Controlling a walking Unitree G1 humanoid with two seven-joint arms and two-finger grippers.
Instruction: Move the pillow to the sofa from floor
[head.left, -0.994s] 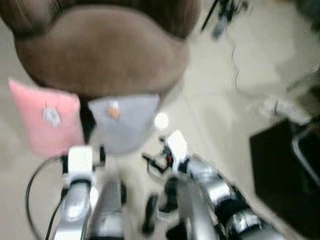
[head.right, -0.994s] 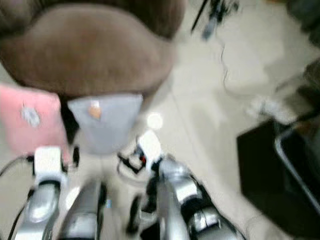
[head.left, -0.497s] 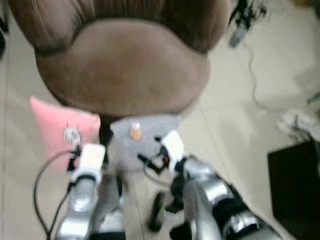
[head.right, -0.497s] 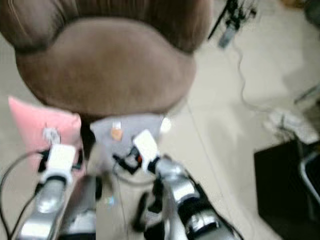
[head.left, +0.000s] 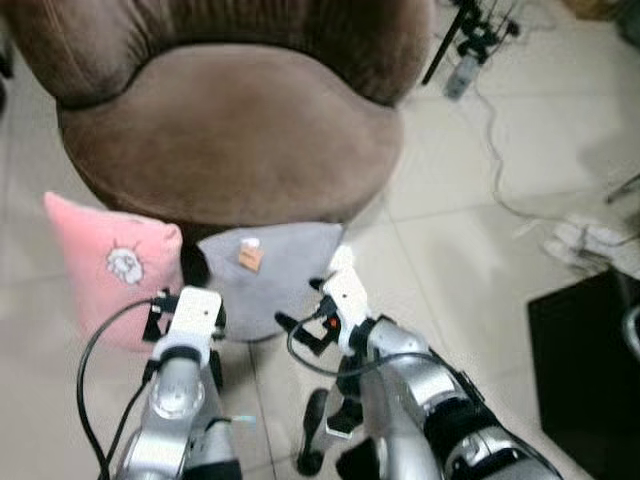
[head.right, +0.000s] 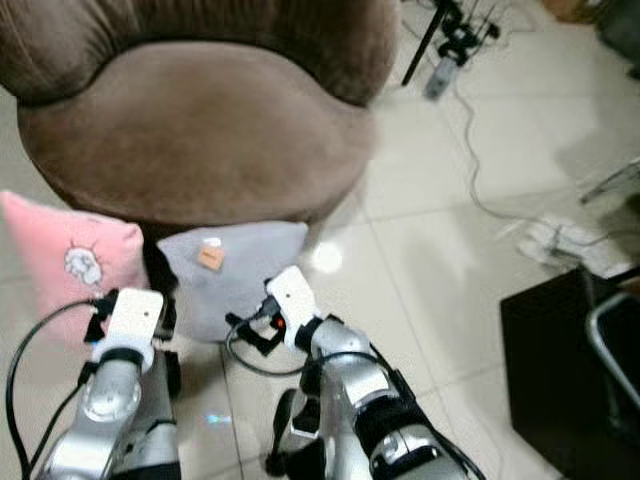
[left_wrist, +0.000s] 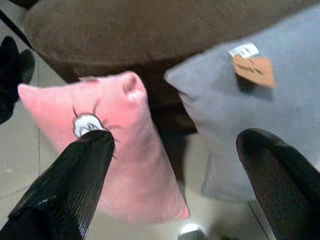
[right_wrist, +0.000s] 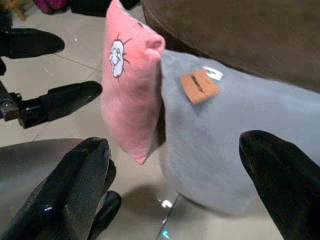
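You had two pillows on the floor, both leaning against the front of the brown sofa (head.left: 230, 130): the pink pillow (head.left: 110, 265) toward your left and the grey pillow (head.left: 270, 275) beside it, with a gap between them. The right tool (right_wrist: 175, 175) stood with its fingers spread wide, pointed almost straight at the grey pillow, which lay just ahead of it. The left tool (left_wrist: 175, 170) was spread wide too, aimed at the gap between the two pillows, with the pink one nearer its left finger. So each arm had its own pillow in front; the right was the nearer to a grasp, I judged.
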